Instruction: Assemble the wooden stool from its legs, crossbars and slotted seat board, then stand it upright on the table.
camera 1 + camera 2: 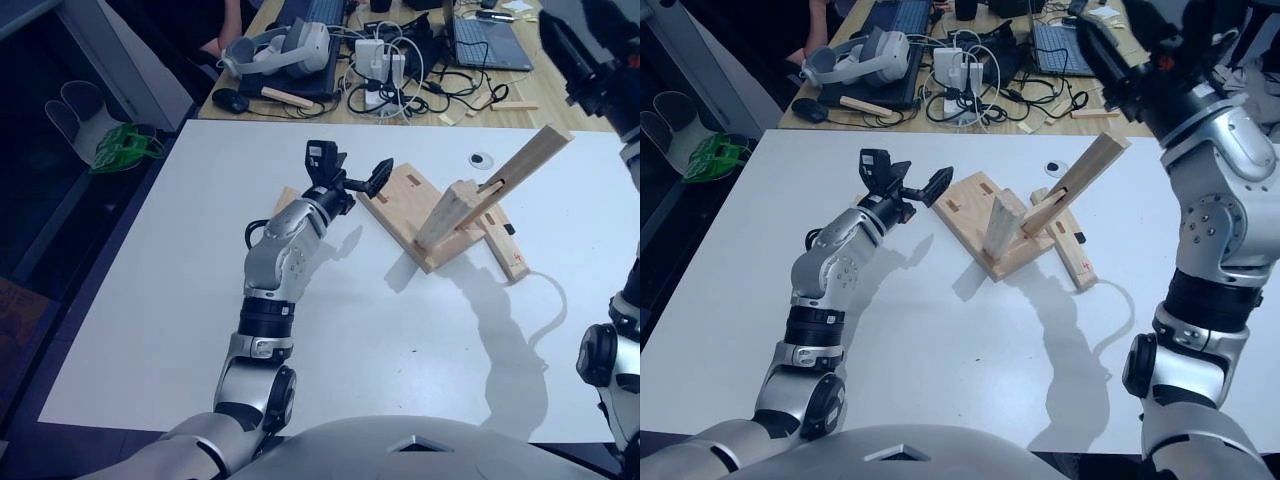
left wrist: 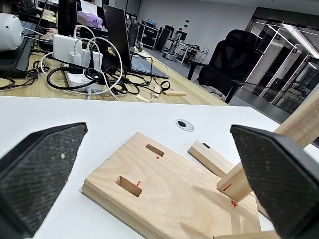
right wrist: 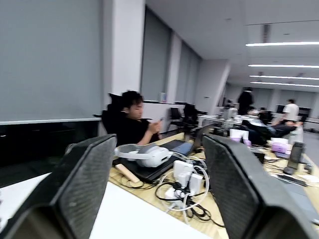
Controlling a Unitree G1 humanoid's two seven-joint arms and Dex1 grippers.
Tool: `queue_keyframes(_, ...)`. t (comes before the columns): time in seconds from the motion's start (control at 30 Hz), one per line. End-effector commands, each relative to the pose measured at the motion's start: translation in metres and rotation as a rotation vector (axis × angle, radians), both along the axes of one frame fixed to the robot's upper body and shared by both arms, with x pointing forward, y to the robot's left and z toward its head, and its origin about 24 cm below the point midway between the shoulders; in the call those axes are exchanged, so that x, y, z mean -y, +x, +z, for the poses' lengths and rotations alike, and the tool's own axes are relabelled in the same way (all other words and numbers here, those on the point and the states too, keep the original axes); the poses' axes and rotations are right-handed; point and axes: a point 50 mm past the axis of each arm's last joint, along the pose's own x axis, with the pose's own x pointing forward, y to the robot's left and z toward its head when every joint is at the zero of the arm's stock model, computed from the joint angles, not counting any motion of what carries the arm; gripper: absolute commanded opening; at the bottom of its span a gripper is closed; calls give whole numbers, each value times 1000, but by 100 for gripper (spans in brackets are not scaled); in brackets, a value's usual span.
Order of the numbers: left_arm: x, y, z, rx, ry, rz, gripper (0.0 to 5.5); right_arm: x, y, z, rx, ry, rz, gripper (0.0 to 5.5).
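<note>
The near half of the table (image 1: 150, 330) was bare, and so were its left and right sides, so a hand could slide there freely. The seat board (image 1: 400, 212) lay flat near the middle of the far edge. Two legs stuck up from it, close together, and blocked the way. A short leg (image 1: 445, 212) stood upright and a long leg (image 1: 525, 160) leaned toward the far right corner. A loose bar (image 1: 507, 250) lay just beside the board on its right. The left gripper (image 1: 350, 165), fingers spread wide, was near the board's left edge. The desk (image 1: 300, 110) behind was crowded with cables (image 1: 400, 70).
</note>
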Motion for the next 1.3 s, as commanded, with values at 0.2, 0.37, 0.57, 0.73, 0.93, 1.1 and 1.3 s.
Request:
queue_keyframes(0.2,1,2,5,25,50,14,540,0,-31,-145,-778,-138,-1,156)
queue_keyframes(0.37,1,3,3,11,42,26,540,-23,-30,-135,-708,-80,75,69)
queue_keyframes(0.57,0,4,-1,-13,11,11,540,-25,-17,-60,-318,142,134,1)
queue_keyframes(0.73,-1,4,-1,-12,10,12,540,-30,-15,-86,-493,-70,101,1)
queue_keyframes(0.93,-18,12,10,18,-109,216,540,-20,-20,-152,-783,-208,-67,1)
queue_keyframes(1.1,-18,14,8,3,-133,206,540,-36,0,-82,-321,91,-45,1)
queue_keyframes(1.3,-22,15,10,29,-224,183,540,-76,-18,17,104,193,113,1)
